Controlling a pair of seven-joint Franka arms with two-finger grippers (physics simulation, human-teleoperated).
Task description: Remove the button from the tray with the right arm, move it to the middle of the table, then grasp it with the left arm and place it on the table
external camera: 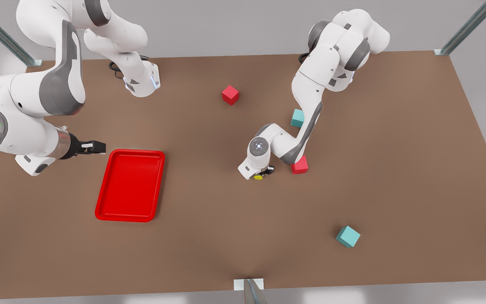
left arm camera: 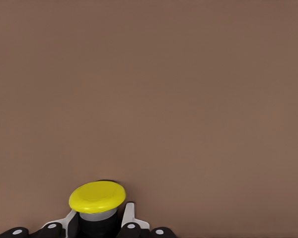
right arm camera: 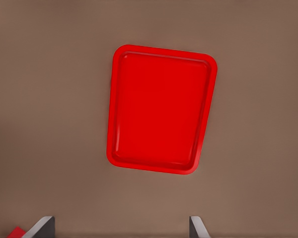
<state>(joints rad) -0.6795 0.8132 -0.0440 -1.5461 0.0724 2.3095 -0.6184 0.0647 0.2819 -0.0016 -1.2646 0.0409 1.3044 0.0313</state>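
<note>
The left gripper point(external camera: 265, 172) at the frame's centre grips the button point(external camera: 258, 177); the right gripper point(external camera: 95, 146), fingers wide apart and holding nothing, waits left of the tray point(external camera: 130, 185)

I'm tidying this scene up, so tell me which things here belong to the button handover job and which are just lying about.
Job: button, held in the left gripper mid-table; red tray; right gripper, open, waiting by the tray; table.

Lying about: two red cubes; two teal cubes.
</note>
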